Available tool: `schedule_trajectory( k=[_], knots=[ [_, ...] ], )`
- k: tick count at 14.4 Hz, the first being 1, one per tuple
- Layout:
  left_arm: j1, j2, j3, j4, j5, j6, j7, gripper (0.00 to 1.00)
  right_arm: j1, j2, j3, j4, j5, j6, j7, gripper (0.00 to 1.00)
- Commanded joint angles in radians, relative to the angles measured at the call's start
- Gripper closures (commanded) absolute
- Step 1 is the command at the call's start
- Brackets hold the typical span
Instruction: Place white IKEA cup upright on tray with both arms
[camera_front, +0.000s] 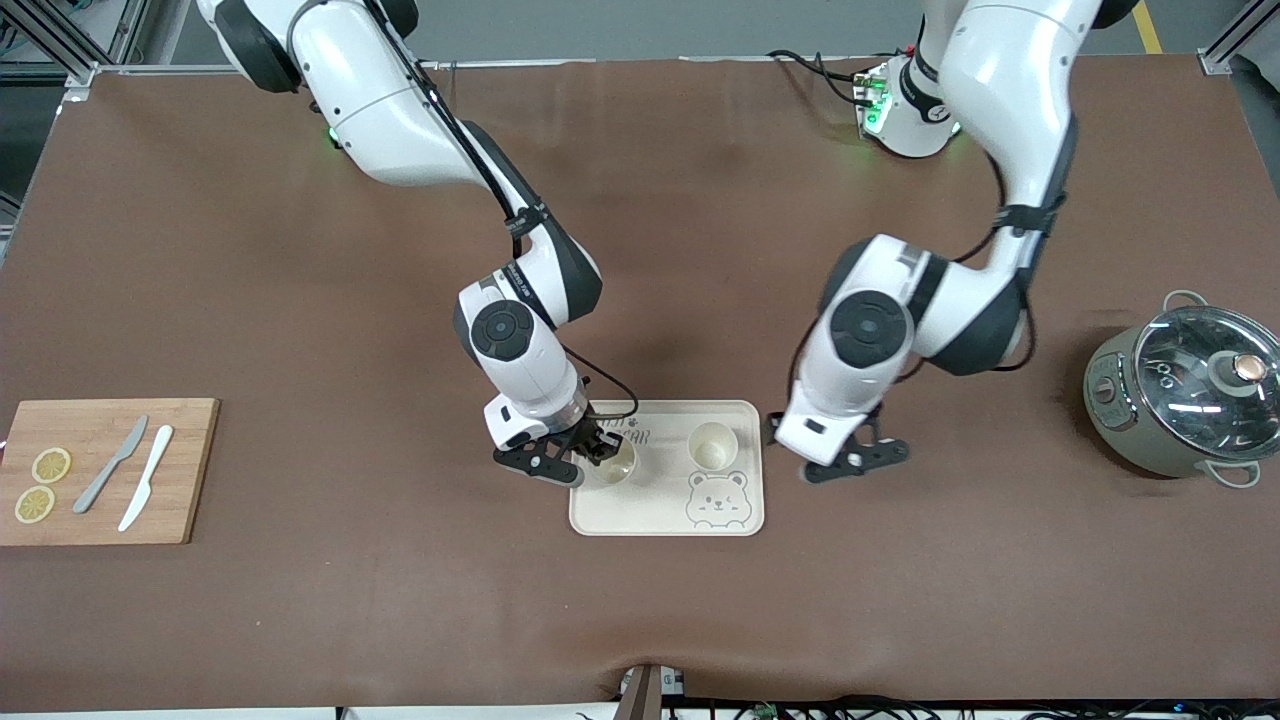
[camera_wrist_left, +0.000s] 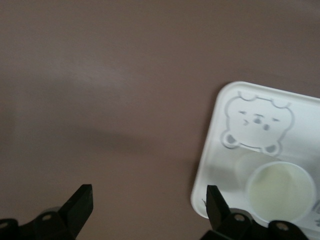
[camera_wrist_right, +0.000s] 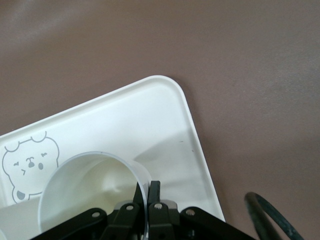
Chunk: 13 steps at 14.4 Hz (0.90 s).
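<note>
The right gripper (camera_front: 598, 452) pinches the rim of a white cup (camera_front: 612, 462) upright on the tray (camera_front: 660, 510) — another cup (camera_front: 712, 446) stands beside it. The left gripper (camera_front: 850, 462) hovers wide open just off the tray's edge — lettering mostly hidden.

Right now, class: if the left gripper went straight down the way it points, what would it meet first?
Most likely the bare brown table. The open left gripper hangs beside the tray, apparently just off its edge, though depth is unclear. The nearby cup stands clear of it.
</note>
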<state>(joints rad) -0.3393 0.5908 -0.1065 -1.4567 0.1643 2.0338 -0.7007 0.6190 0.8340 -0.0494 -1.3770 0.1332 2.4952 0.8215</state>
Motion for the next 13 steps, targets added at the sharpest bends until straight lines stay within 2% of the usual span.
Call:
schedule_trajectory(
  k=[1,5,7,8,9,10,13],
  knots=[
    [0.078,-0.011,0.001,-0.014,-0.019,-0.017,0.123,0.00,0.022,0.033,-0.013,0.032,-0.014,0.022,0.047,1.00],
    [0.184,-0.017,-0.004,-0.020,-0.020,-0.032,0.272,0.00,0.030,0.046,-0.013,0.027,-0.020,0.047,0.056,1.00],
    [0.221,-0.057,-0.005,-0.022,-0.020,-0.131,0.367,0.00,0.030,0.048,-0.013,0.027,-0.020,0.047,0.056,0.98],
    [0.246,-0.083,-0.007,-0.027,-0.020,-0.154,0.406,0.00,0.030,0.048,-0.013,0.027,-0.020,0.048,0.057,0.72],
    [0.255,-0.103,-0.007,-0.030,-0.020,-0.181,0.432,0.00,0.030,0.048,-0.015,0.027,-0.020,0.047,0.056,0.32],
    [0.263,-0.117,-0.007,-0.030,-0.020,-0.202,0.422,0.00,0.030,0.048,-0.015,0.027,-0.020,0.047,0.056,0.00],
    [0.281,-0.160,-0.009,-0.054,-0.023,-0.204,0.411,0.00,0.025,0.040,-0.015,0.029,-0.033,0.042,0.048,0.00]
  ],
)
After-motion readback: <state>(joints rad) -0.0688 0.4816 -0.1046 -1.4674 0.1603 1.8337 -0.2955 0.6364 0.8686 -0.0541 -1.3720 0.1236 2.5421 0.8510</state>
